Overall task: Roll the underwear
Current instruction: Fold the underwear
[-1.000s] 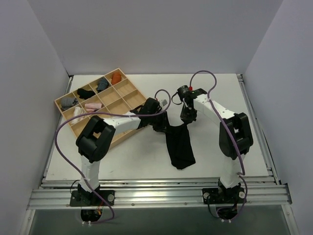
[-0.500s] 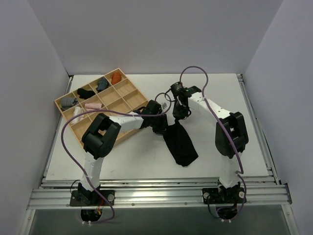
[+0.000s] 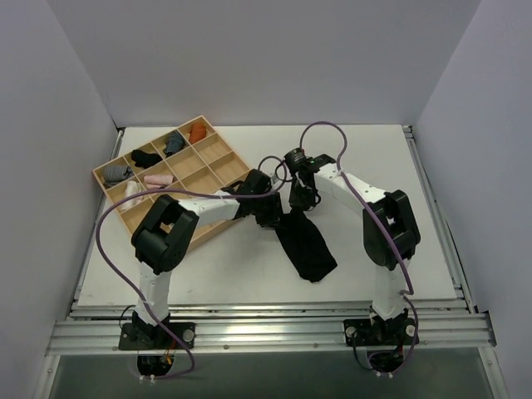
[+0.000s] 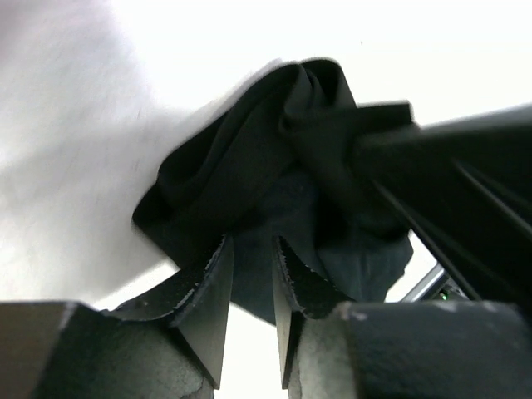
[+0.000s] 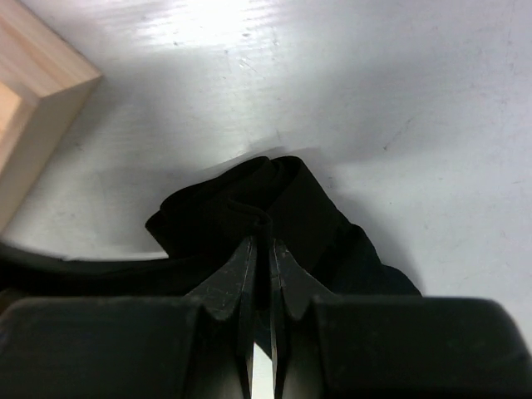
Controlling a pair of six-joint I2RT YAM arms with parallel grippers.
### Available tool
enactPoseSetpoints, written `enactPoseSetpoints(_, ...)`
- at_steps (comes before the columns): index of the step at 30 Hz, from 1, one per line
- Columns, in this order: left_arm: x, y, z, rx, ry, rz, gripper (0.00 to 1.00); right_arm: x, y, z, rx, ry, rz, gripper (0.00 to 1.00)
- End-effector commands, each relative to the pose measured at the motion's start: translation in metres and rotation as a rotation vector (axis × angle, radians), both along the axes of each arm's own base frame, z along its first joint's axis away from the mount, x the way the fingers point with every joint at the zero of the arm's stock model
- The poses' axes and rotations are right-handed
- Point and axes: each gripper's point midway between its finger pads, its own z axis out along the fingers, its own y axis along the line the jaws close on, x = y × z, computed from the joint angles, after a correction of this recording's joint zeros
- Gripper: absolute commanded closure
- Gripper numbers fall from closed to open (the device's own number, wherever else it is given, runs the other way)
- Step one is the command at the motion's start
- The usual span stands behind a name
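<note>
Now my right end effector [image 5: 262, 238] — pinched shut on a fold of the underwear [image 3: 306, 249] — has swung left toward my left end effector [image 4: 251, 253], whose jaws stand slightly apart at the bunched cloth; whether they grip I cannot tell. The rest lies flat and slanted on the bench [image 3: 241, 270], so I judge the roll barely begun.

plain black underwear [image 3: 306, 245], light wooden tray [image 3: 218, 150], white table [image 3: 249, 266], grey walls [image 3: 249, 58]
</note>
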Motion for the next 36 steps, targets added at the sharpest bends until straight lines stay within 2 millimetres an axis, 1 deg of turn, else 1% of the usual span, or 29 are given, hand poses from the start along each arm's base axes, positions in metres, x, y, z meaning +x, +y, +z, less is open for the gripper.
enactPoseSetpoints(1, 0.007, 0.011, 0.042, -0.030, -0.075, 0.043, 0.65, -0.006, -0.007, 0.015, 0.001, -0.027, -0.019, 1.00)
enactPoseSetpoints(2, 0.007, 0.013, 0.049, -0.039, -0.085, 0.045, 0.65, -0.006, -0.006, 0.015, 0.004, -0.030, -0.018, 1.00)
enactPoseSetpoints(4, 0.003, 0.018, 0.048, -0.029, -0.082, 0.051, 0.64, -0.006, -0.006, 0.015, 0.007, -0.032, -0.016, 1.00)
enactPoseSetpoints(5, 0.003, 0.020, 0.052, -0.030, -0.089, 0.055, 0.64, -0.007, -0.005, 0.015, 0.008, -0.033, -0.011, 1.00)
enactPoseSetpoints(9, -0.001, 0.032, 0.045, 0.012, -0.085, 0.082, 0.64, -0.005, -0.006, 0.018, 0.006, -0.044, -0.009, 1.00)
enactPoseSetpoints(11, -0.005, 0.035, 0.037, 0.022, -0.069, 0.083, 0.64, -0.005, -0.006, 0.018, 0.004, -0.043, -0.006, 1.00)
enactPoseSetpoints(13, -0.003, 0.035, 0.034, 0.027, -0.065, 0.083, 0.64, -0.004, -0.005, 0.019, 0.009, -0.046, -0.009, 1.00)
enactPoseSetpoints(17, -0.001, 0.030, 0.015, 0.046, -0.036, 0.076, 0.64, -0.004, 0.003, 0.022, 0.033, -0.055, 0.003, 1.00)
enactPoseSetpoints(20, 0.001, 0.028, 0.001, 0.064, -0.006, 0.074, 0.64, -0.006, 0.011, 0.020, 0.043, -0.047, 0.024, 1.00)
enactPoseSetpoints(24, 0.001, 0.027, -0.004, 0.059, 0.004, 0.077, 0.64, -0.011, 0.025, 0.017, 0.060, -0.043, 0.053, 1.00)
enactPoseSetpoints(30, -0.002, 0.028, -0.010, 0.063, 0.015, 0.076, 0.64, -0.024, 0.043, 0.007, 0.106, -0.015, 0.070, 0.96)
enactPoseSetpoints(32, -0.002, 0.029, -0.011, 0.067, 0.016, 0.076, 0.64, -0.028, 0.044, 0.002, 0.094, -0.002, 0.073, 0.92)
enactPoseSetpoints(33, -0.002, 0.029, -0.011, 0.065, 0.017, 0.078, 0.64, -0.030, 0.045, 0.000, 0.089, 0.001, 0.078, 0.88)
enactPoseSetpoints(36, -0.003, 0.030, -0.010, 0.066, 0.015, 0.078, 0.64, -0.035, 0.042, -0.008, 0.067, 0.015, 0.076, 0.82)
